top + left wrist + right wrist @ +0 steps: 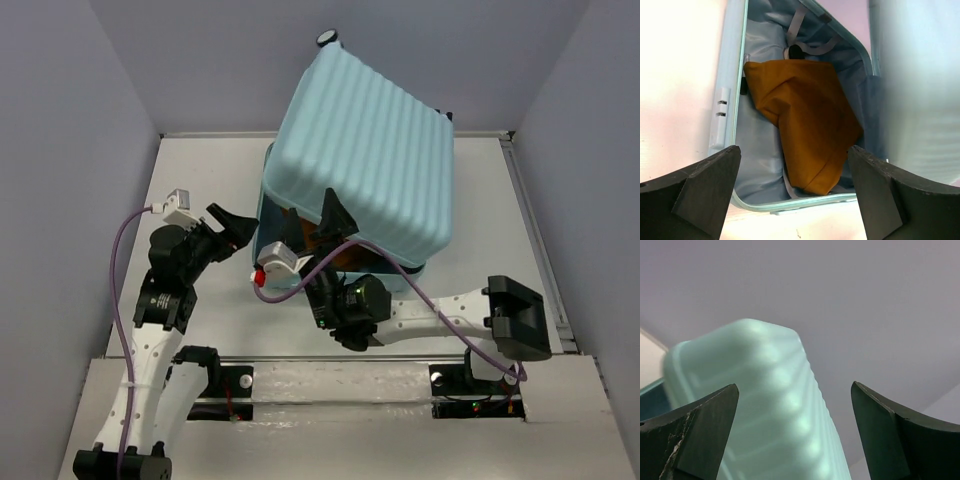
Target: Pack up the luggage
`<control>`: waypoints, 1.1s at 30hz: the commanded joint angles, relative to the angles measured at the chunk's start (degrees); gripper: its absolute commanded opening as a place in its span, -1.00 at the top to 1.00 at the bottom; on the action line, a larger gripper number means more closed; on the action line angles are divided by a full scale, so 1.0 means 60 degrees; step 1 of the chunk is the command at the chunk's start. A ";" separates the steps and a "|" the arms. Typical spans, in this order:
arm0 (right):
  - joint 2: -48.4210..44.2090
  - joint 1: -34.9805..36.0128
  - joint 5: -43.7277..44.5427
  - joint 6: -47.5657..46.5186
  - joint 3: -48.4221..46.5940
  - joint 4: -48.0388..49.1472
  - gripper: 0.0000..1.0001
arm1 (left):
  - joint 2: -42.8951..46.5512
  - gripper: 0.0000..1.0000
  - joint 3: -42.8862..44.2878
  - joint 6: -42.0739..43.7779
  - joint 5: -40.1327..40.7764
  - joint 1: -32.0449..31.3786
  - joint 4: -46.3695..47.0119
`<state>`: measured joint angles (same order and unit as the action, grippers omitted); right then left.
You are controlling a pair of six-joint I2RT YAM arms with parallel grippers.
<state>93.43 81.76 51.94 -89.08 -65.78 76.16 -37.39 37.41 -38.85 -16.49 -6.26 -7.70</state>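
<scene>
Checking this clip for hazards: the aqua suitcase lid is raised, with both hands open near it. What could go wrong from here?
1. The ribbed pale aqua hard-shell suitcase lid stands tilted with the open right hand in front of its outer face, ungripped. It may drop onto the open left hand at the opening.
2. The mustard-brown fabric bundle slumps toward the suitcase's near rim, so it could get pinched in the seam on closing.
</scene>
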 commanded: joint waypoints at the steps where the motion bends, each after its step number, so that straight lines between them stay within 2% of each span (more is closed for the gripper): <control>1: 0.1475 0.0201 0.0453 0.0693 0.0036 0.2866 -1.00 | 0.0268 -0.98 0.0020 -0.0175 -0.0139 0.0048 0.0537; 3: 0.1742 0.0538 0.0556 0.1133 -0.0373 0.2398 -1.00 | 0.0356 -0.98 0.0107 -0.0102 0.0373 0.0048 0.0247; 5: 0.1860 0.0801 0.0484 0.1982 -0.0623 0.1211 -1.00 | 0.0634 -0.98 0.0400 0.0087 0.0871 0.0077 -0.0033; 7: 0.1802 0.1037 0.0556 0.2350 -0.1046 0.0669 -1.00 | 0.0854 -0.98 0.0751 0.0307 0.1808 0.0091 -0.0631; 10: 0.1204 0.1169 0.0790 0.2585 -0.1180 0.0710 -0.99 | 0.1206 -0.98 0.1586 0.0688 0.2645 0.0121 -0.1102; 14: -0.0640 0.1257 0.1171 0.4439 -0.0510 -0.0851 -0.98 | 0.0945 -0.98 0.2173 0.0850 0.2472 0.0121 -0.1250; 16: -0.2162 0.1257 0.1420 0.5624 -0.0099 -0.1469 -0.84 | 0.0637 -0.98 0.1897 0.0792 0.1988 0.0121 -0.1075; 17: -0.2733 0.1257 0.1551 0.6343 0.0223 -0.3068 -0.76 | 0.0345 -0.98 0.1707 0.0690 0.1784 0.0121 -0.0929; 18: -0.3348 0.1170 0.1669 0.7061 0.0414 -0.3910 -0.65 | 0.0241 -0.98 0.1502 0.0587 0.1550 0.0121 -0.0725; 19: -0.4645 0.1169 0.1887 0.8663 0.0619 -0.4804 -0.27 | 0.0138 -0.98 0.1079 0.0470 0.0938 0.0121 -0.0186; 20: -0.5325 0.1038 0.1977 0.9680 0.0810 -0.7060 -0.12 | -0.0037 -0.98 0.0930 0.0252 0.0729 0.0121 -0.0007; 21: -0.5999 0.0733 0.2050 1.0763 0.0957 -0.8475 0.10 | -0.0082 -0.98 0.0827 0.0177 0.0495 0.0121 0.0126; 22: -0.7340 0.0512 0.1935 1.3181 0.0987 -1.0012 0.26 | -0.0097 -0.98 0.0666 0.0118 0.0449 0.0121 0.0373; 23: -0.8049 0.0263 0.1615 1.4235 0.1104 -1.2203 0.40 | -0.0039 -0.98 0.0607 0.0045 0.0463 0.0121 0.0463; 24: -0.8753 -0.0218 0.1176 1.4927 0.1540 -1.2776 0.47 | -0.0009 -0.98 0.0577 0.0030 0.0623 0.0121 0.0478; 26: -1.0390 -0.0384 0.0618 1.6027 0.1938 -1.3917 0.46 | 0.0107 -0.98 0.0475 0.0001 0.0756 0.0121 0.0464; 28: -1.0839 -0.0384 0.0484 1.6324 0.2130 -1.4404 0.46 | 0.0457 -0.98 0.0387 -0.0160 0.0698 0.0106 0.0609; 31: -0.9921 -0.0384 0.0453 1.6546 0.1780 -1.5065 0.31 | 0.0825 -0.98 0.0721 -0.0205 0.0639 0.0004 0.0917; 33: -0.8535 -0.0937 0.0091 1.6502 0.1092 -1.5271 0.24 | 0.0812 -0.98 0.1657 -0.0044 0.0756 -0.0157 0.1064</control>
<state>27.99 78.87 57.80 2.31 -57.01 -1.21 -34.33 39.86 -39.44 -10.55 -6.02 -8.36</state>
